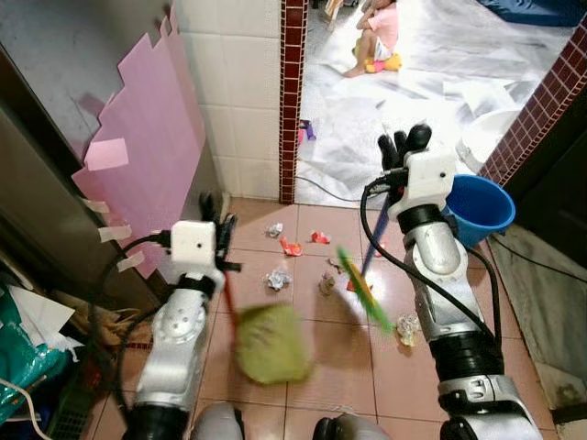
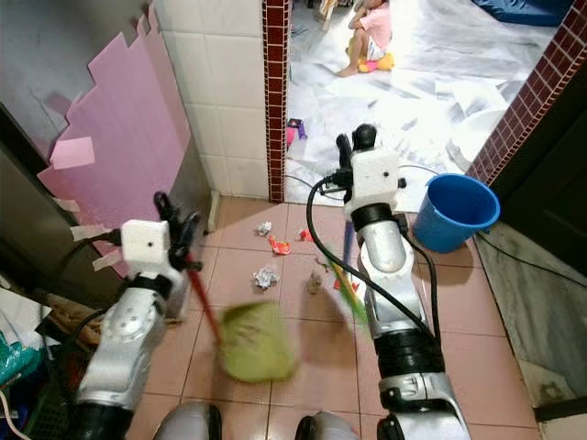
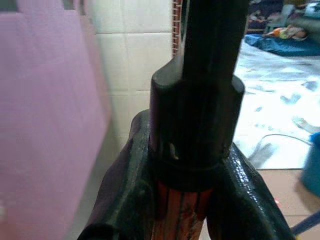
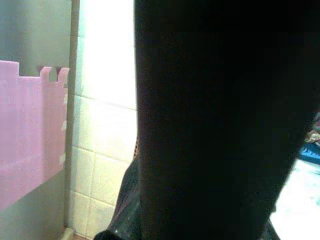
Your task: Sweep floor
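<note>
left gripper (image 1: 216,213) is clamped on the red handle of a green dustpan (image 1: 271,344) near the robot's feet; right gripper (image 1: 401,147) grips the blue-handled broom (image 1: 365,284) beside crumpled litter (image 1: 278,279) on the tiles.

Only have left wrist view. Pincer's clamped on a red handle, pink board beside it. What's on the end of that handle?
Observer: A green dustpan, blurred, over the tiles in front of the robot.
Operator: Right arm?
Observer: Right pincer is raised and holds a blue-handled broom, its green bristles down at the floor.
Operator: Litter?
Observer: Crumpled paper and red wrappers lie on the tiles beyond the dustpan, towards the doorway.
</note>
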Available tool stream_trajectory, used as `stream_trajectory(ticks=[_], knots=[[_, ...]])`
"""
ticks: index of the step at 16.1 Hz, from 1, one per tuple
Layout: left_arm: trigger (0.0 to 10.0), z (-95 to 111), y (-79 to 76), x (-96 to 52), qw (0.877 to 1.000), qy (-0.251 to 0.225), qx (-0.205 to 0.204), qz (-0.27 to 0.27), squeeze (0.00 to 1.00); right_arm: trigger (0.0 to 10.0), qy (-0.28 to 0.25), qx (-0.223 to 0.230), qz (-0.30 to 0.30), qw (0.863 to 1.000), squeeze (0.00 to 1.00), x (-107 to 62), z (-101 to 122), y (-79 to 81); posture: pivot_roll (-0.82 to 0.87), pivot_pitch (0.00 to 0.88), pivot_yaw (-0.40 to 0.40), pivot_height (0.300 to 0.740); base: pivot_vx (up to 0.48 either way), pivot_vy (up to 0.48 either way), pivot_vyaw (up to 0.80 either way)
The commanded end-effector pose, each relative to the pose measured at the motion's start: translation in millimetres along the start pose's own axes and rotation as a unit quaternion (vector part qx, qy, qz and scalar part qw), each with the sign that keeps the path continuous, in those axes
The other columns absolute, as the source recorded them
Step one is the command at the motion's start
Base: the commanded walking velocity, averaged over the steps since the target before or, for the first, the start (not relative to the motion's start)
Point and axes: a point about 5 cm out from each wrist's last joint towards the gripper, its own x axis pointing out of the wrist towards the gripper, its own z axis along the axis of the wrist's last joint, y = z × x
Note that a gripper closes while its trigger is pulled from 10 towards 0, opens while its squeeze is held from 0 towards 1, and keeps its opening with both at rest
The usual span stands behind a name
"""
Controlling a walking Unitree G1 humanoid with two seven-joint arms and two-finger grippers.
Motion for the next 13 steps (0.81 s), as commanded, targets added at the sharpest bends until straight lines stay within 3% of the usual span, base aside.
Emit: stream_trajectory(ticks=[1, 4, 6, 9, 11, 13], knots=[[10.0, 6, -0.6, 2.5, 1.0, -0.011, -0.009, 0.006, 0.0, 10.0, 0.003, 0.001, 0.013, 1.0, 0.0, -1.9, -4, 8.7, 0.05, 0.0, -0.034, 0.74, 0.0, 0.0, 0.0], [10.0, 11, -10.3, 9.0, 1.0, -0.011, -0.007, 0.011, 0.0, 10.0, 0.02, -0.008, 0.011, 1.0, 0.0, -11.8, -16, 9.6, 0.04, 0.0, -0.032, 0.74, 0.0, 0.0, 0.0], [10.0, 29, -16.4, 24.5, 0.999, -0.032, -0.021, -0.008, 0.0, 10.0, 0.03, -0.007, 0.01, 0.999, 0.0, -15.4, -22, 9.1, 0.04, 0.0, -0.031, 0.74, 0.0, 0.0, 0.0], [10.0, 56, -16.0, 47.5, 0.994, -0.062, 0.023, -0.091, 0.0, 10.0, 0.032, -0.005, 0.021, 0.999, 0.0, -12.5, -24, 12.3, 0.04, 0.0, -0.049, 0.74, 0.0, 0.0, 0.0], [10.0, 51, -28.3, 60.0, 0.986, -0.038, 0.038, -0.159, 0.0, 10.0, 0.042, -0.005, 0.034, 0.999, 0.0, -12.3, -30, 13.7, 0.06, 0.0, -0.083, 0.74, 0.0, 0.0, 0.0], [10.0, 39, -42.9, 61.6, 0.976, -0.033, 0.07, -0.204, 0.0, 10.0, 0.049, -0.004, 0.042, 0.998, 0.0, -14.2, -35, 18.0, 0.06, 0.0, -0.085, 0.74, 0.0, 0.0, 0.0]])
